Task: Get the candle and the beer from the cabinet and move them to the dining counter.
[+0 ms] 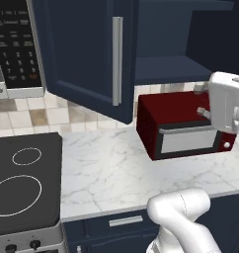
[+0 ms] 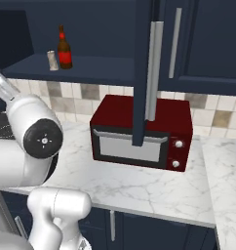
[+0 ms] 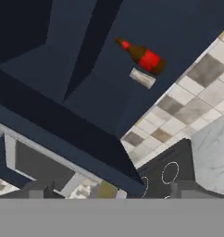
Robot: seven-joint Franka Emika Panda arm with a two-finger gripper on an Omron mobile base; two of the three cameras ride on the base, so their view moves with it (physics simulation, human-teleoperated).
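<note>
Brown glass beer bottle with a wide red label and red around its slim neck (image 2: 64, 50) stands upright on the shelf of the open dark navy wall cabinet with framed doors and long silver bar handles (image 2: 90, 68), toward the shelf's left end in the right base view. Tiny pale beige-grey candle stub with a narrower top (image 2: 52, 60) stands just beside it, on its left in that view; whether the two touch cannot be told. Judgement on handling: bottle is rigid, smooth glass, likely slippery and breakable, tall and easily tipped; best taken across the labelled body, not the thin neck. Candle looks light and stiff but very small, so a grip must be centred low on it, and its closeness to the bottle risks a knock. Hand view looks at both from slightly above and to one side, bottle (image 3: 144, 57) and candle (image 3: 142, 77) well apart from the two-finger gripper (image 3: 111, 190), whose dark tips stand far apart at the view's bottom: claw wide, holding nothing. Cabinet door (image 1: 87, 54) hangs open out over the worktop; its edge and handle crowd the approach. Below the shelf: beige tile backsplash (image 2: 76, 93), red boxy toaster oven on the white grey-veined marble worktop (image 1: 116, 168), black cooktop (image 1: 22, 183) to the left. Judged stage: reach not yet made.
</note>
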